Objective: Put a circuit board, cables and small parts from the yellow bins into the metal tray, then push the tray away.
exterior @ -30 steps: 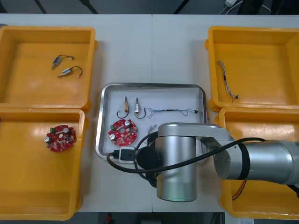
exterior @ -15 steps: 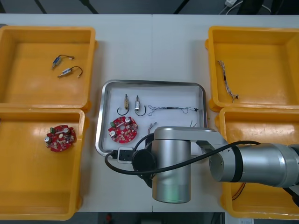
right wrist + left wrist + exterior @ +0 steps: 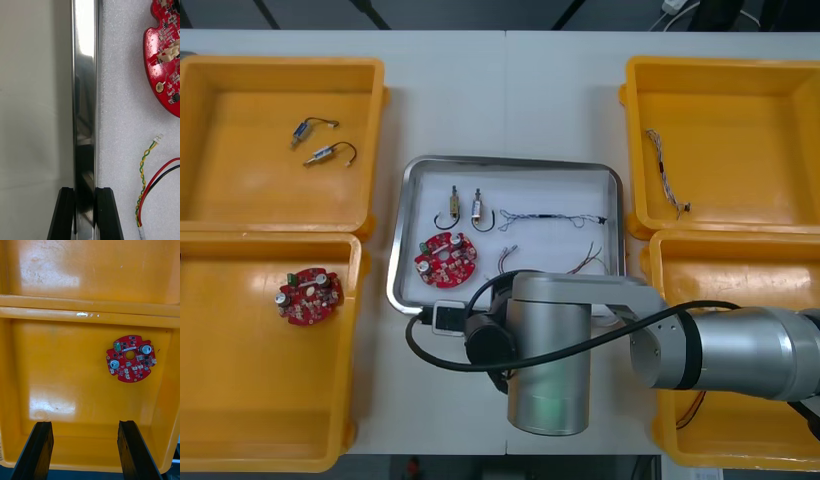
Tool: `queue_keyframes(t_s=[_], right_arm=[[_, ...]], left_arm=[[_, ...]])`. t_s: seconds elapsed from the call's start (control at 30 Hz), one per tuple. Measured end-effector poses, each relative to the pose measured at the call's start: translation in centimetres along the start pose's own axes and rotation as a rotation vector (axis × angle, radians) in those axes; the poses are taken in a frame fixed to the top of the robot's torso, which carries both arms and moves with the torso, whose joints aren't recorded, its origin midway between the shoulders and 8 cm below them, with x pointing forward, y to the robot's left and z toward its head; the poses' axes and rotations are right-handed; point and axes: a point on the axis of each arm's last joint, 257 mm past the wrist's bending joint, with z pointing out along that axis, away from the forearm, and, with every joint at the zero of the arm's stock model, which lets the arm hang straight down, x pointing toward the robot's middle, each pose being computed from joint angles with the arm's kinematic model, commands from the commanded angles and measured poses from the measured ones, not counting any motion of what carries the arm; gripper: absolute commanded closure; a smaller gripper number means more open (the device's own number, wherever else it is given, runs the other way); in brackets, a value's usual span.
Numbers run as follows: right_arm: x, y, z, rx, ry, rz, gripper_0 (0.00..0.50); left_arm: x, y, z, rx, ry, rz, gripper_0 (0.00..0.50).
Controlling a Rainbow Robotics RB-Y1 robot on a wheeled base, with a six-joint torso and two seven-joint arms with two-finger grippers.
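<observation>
- While the right arm reaches in over the near right yellow bin, the right pincer (image 3: 85, 215) pinches the near rim of the shiny rectangular metal tray (image 3: 408, 172). One of its black fingers (image 3: 65, 213) is on the outside of the rim and the other on the inside.
- That metal tray, white inside, stands on the worktop midway between the bins on either side.
- Inside the tray, a round red circuit board (image 3: 446, 259) lies in the near left part.
- Two small metal parts (image 3: 451, 207) sit side by side toward the tray's far rim.
- To the right of those parts, a thin twisted cable (image 3: 555, 217) stretches across the tray.
- Nearer the pinched rim, a red and yellow cable (image 3: 585, 258) lies in the tray's near right part.
- Short of the near left yellow bin (image 3: 240, 400), the left pincer (image 3: 84, 450) hangs with its fingers spread wide, gripping nothing.
- A second red board (image 3: 308, 294) lies on that bin's floor, apart from the pincer.
- Two further metal parts (image 3: 313, 127) with dark leads rest in the far left yellow bin (image 3: 240, 190).
- Another pale twisted cable (image 3: 667, 175) lies in the far right yellow bin (image 3: 750, 200).
</observation>
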Motion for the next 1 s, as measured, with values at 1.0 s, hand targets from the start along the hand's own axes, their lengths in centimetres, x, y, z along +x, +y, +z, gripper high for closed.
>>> queue_keyframes(t_s=[1.0], right_arm=[[-0.9,-13.2,3.0,0.255,-0.044,-0.086,0.500]], left_arm=[[0.0,0.0,0.0,0.000,0.000,0.000,0.000]])
